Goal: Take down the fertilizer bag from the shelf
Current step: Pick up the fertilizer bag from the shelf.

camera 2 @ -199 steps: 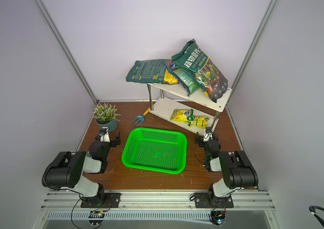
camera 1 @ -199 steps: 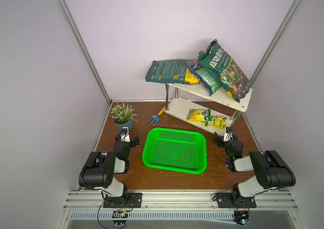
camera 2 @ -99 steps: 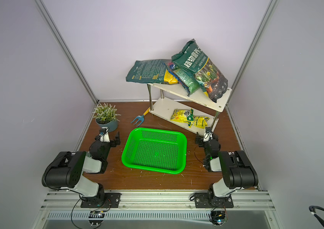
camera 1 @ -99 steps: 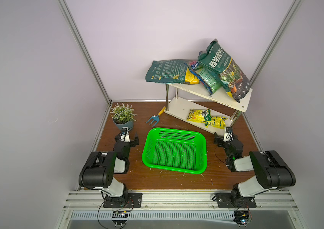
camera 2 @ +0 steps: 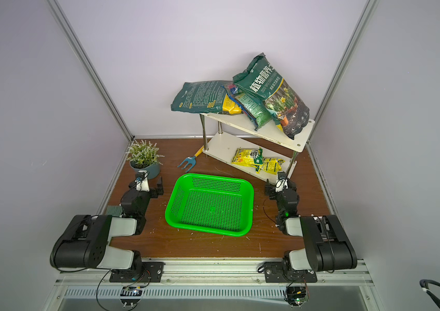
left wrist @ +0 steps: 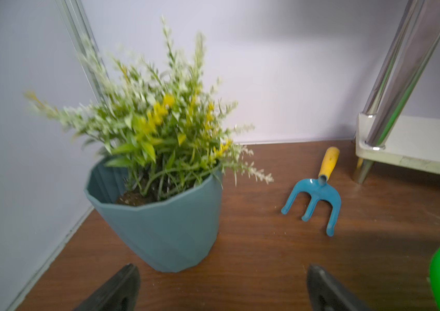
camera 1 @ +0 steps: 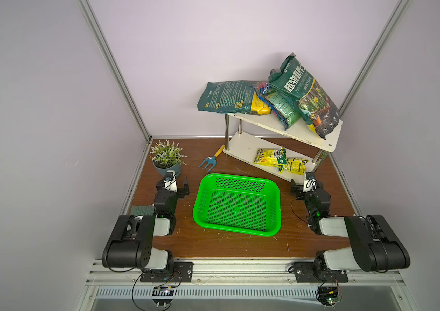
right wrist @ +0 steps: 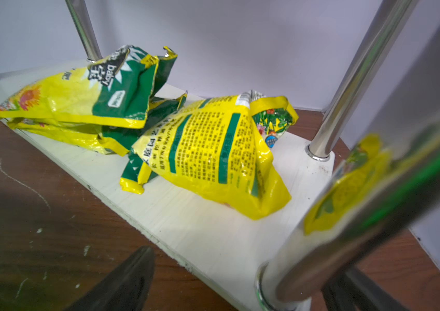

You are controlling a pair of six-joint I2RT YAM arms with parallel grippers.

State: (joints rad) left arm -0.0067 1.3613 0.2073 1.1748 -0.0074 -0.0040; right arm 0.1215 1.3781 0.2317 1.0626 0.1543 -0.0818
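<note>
Cream-white boards on the shelf (camera 1: 241,146), and mirror-bright chrome legs (right wrist: 348,88) throwing back yellow and green. The tall bag (camera 1: 305,88): dark green, bold white characters, a photo of yellow daffodils in terracotta pots. The flat bag (camera 1: 227,98) is deep green with fine pale print and a yellow end. The mid bag (camera 1: 283,110) is speckled lighter green, blue-edged. Two yellow bags (right wrist: 213,156), glossy, with green panels, dark print and a red-orange flower. Basket (camera 1: 237,207): vivid green, dotted with holes. Pot (left wrist: 165,229) dusty teal, faceted; plant (left wrist: 154,126) green with white and yellow tips. Fork (left wrist: 318,198): blue prongs, yellow handle. Worktop (camera 1: 213,242) red-brown wood grain, pale flecks. Left pincer (left wrist: 221,269) and right pincer (right wrist: 243,259), black.
</note>
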